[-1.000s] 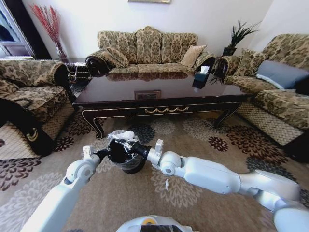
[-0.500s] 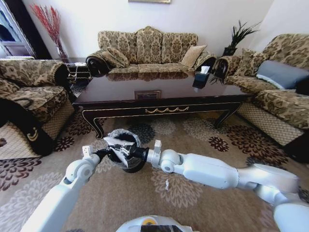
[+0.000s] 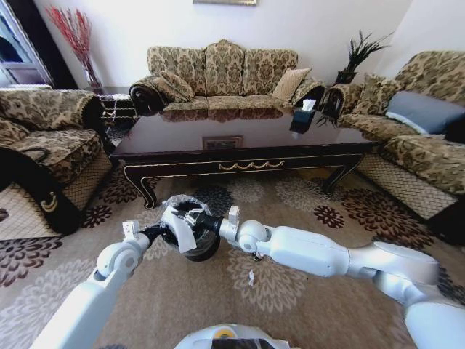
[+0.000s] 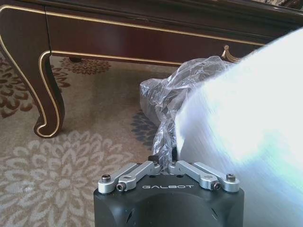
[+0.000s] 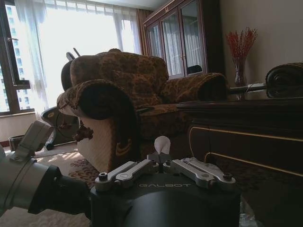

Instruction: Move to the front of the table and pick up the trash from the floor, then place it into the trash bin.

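A: What is showing around the trash bin (image 3: 195,243), starting from its left?

B: The left pincer (image 3: 155,232) is sitting just left of the bin, its jaws pinched shut on the crinkled bag liner (image 4: 163,101) at the rim. The bin is standing on the floor (image 3: 174,291) in front of the worktop (image 3: 240,134).

A: And over the bin?

B: The right pincer (image 3: 183,224) is hovering right above the bin's mouth, closed on a white paper wad (image 3: 176,227); a pale tip (image 5: 162,143) is poking out between its nearly closed jaws.

A: Anything to the right of the bin?

B: A small white scrap (image 3: 251,277) is lying on the floor a little right of the bin, under the right arm.
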{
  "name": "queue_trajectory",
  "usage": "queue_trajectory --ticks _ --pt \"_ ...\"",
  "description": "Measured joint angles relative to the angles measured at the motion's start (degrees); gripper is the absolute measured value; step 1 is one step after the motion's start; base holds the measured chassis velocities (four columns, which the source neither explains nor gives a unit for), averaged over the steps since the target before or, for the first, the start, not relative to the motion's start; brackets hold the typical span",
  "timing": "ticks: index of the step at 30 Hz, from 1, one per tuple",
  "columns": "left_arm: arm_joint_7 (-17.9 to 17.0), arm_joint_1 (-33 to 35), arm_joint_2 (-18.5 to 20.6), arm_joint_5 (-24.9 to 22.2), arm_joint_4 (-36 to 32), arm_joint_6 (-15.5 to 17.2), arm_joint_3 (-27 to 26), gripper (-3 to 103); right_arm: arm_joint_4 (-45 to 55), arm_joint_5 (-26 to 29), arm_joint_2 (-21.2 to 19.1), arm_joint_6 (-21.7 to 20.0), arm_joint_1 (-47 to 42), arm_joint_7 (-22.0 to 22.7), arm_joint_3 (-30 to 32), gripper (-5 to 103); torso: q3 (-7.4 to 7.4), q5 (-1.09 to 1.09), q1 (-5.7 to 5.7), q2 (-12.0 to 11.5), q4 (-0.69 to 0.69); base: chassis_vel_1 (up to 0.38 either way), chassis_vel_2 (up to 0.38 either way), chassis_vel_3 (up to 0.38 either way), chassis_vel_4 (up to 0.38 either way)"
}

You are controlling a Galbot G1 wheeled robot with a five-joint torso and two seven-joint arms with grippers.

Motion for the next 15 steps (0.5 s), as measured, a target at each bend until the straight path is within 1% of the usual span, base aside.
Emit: queue_trajectory --ticks 8,12,14,15 --pt "0.04 0.43 0.01 0.00 -0.40 0.00 -0.05 3 -1.77 -0.71 0.12 -0.01 0.50 0.40 1.00 0 0.00 0.00 0.00 0.00 0.00 0.000 0.000 0.000 0.000" --pt "0.04 0.47 0.01 0.01 -0.46 0.00 -0.13 3 -1.05 -2.36 -0.39 0.05 -0.01 -0.13 0.77 0 0.00 0.00 0.00 0.00 0.00 0.000 0.000 0.000 0.000" --pt "0.04 0.57 0.02 0.02 -0.53 0.00 -0.22 3 -0.49 -4.72 -0.81 0.47 -0.90 0.04 0.22 0 0.00 0.00 0.00 0.00 0.00 0.000 0.000 0.000 0.000" --pt "0.04 0.64 0.03 0.02 -0.55 0.00 -0.28 3 -0.24 -5.44 -0.98 0.66 -1.17 0.25 0.06 -3 0.00 0.00 0.00 0.00 0.00 0.000 0.000 0.000 0.000"
